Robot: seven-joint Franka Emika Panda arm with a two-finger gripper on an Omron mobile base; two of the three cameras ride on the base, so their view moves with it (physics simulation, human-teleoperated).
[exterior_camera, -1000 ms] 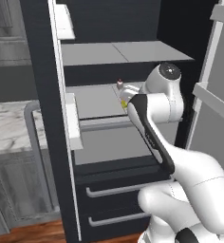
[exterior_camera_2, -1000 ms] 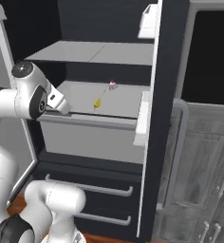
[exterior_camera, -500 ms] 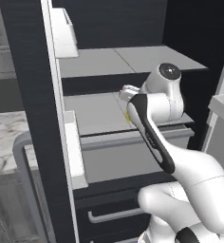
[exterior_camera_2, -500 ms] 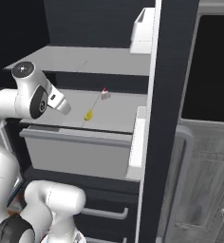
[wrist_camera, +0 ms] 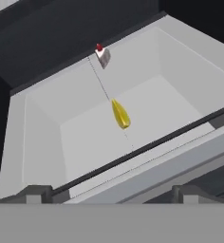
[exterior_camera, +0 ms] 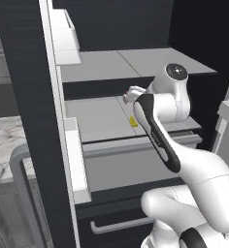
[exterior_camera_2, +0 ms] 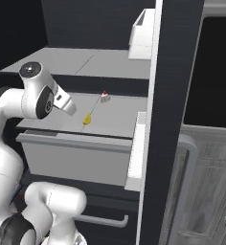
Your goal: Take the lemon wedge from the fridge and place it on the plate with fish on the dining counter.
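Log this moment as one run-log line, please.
stage: reaching into fridge | lemon wedge: lying on grey shelf, untouched | gripper: jaws open, empty, short of wedge | small red-topped item: behind wedge

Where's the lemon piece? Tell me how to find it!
Look inside the open dark fridge, at the light grey shelf. The lemon wedge lies near its middle: a tiny yellow sliver, unlike the small white piece with a red top farther back.

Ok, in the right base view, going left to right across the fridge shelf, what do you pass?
The arm's white wrist housing → lemon wedge → small white piece with a red top → white door bin → dark fridge door edge.
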